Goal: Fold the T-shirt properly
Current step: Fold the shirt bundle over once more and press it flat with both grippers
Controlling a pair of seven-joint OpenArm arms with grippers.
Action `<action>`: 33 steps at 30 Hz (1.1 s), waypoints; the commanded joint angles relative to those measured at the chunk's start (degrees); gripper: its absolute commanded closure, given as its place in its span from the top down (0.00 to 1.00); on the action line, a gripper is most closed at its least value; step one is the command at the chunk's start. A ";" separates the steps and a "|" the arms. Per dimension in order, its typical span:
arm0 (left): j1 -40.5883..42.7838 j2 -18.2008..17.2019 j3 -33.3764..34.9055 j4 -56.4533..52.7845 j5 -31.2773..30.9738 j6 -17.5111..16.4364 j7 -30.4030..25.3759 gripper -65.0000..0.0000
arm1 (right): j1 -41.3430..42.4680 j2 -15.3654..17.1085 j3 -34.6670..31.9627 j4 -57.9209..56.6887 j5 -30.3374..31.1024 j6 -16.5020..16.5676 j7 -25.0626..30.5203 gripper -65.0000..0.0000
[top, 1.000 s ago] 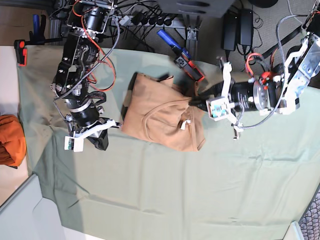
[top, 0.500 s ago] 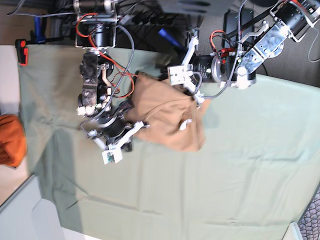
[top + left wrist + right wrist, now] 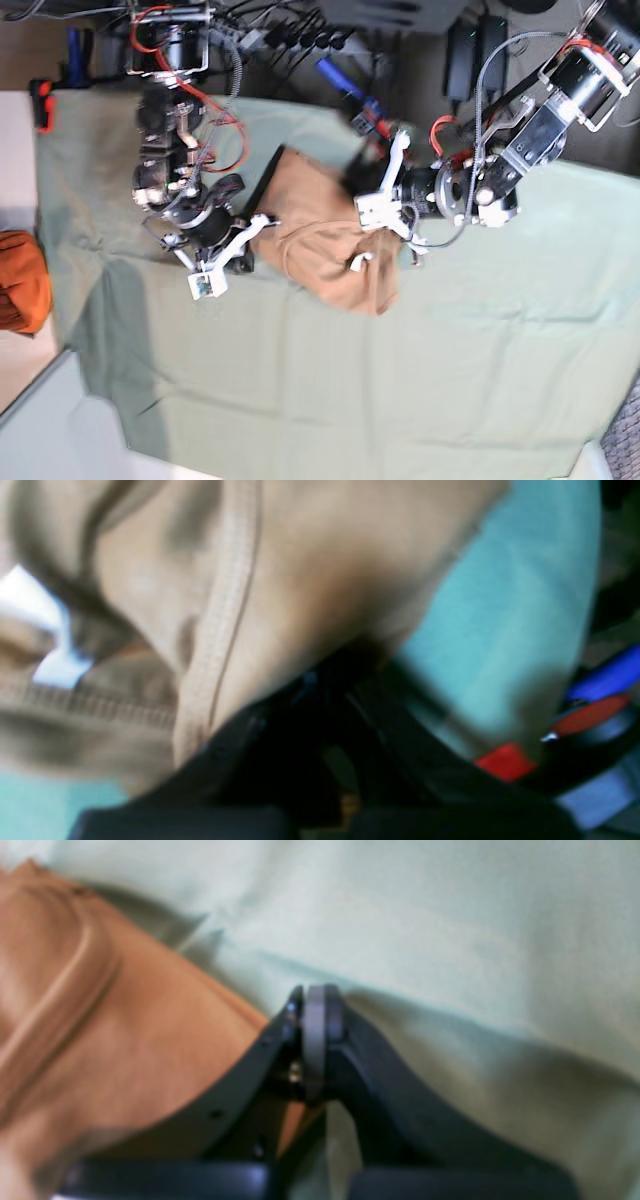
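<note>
The plain peach-tan cotton T-shirt [image 3: 325,245] lies bunched mid-cloth on the pale green table cover [image 3: 400,380]. Both grippers, left [image 3: 372,222] and right [image 3: 262,228], are clenched at opposite edges, apparently pinching fabric. Folding is in hand; next, 1 coordinated carry-over and flat release.

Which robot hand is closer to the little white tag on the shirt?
Left. The left gripper sits beside the white neck label; the right gripper is at the T-shirt's opposite edge.
</note>
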State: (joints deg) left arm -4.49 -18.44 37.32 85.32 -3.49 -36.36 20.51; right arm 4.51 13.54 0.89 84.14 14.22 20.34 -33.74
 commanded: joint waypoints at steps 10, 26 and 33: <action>-6.38 -5.68 -3.28 -1.31 2.43 1.68 0.28 0.00 | -9.92 0.85 0.13 11.98 7.58 5.55 -0.48 0.00; -9.75 -4.13 -3.28 -1.36 2.47 1.66 -5.77 0.00 | -15.82 -11.21 0.11 16.41 12.09 6.10 -1.25 0.00; -12.24 -4.83 -3.28 -1.36 2.45 1.68 -5.73 0.00 | -16.04 -13.73 -2.25 16.44 13.38 6.71 -2.56 0.00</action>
State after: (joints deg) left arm -15.29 -22.94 34.48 83.13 -0.43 -35.40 16.36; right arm -11.88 -0.01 -1.30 99.37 26.35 20.40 -37.39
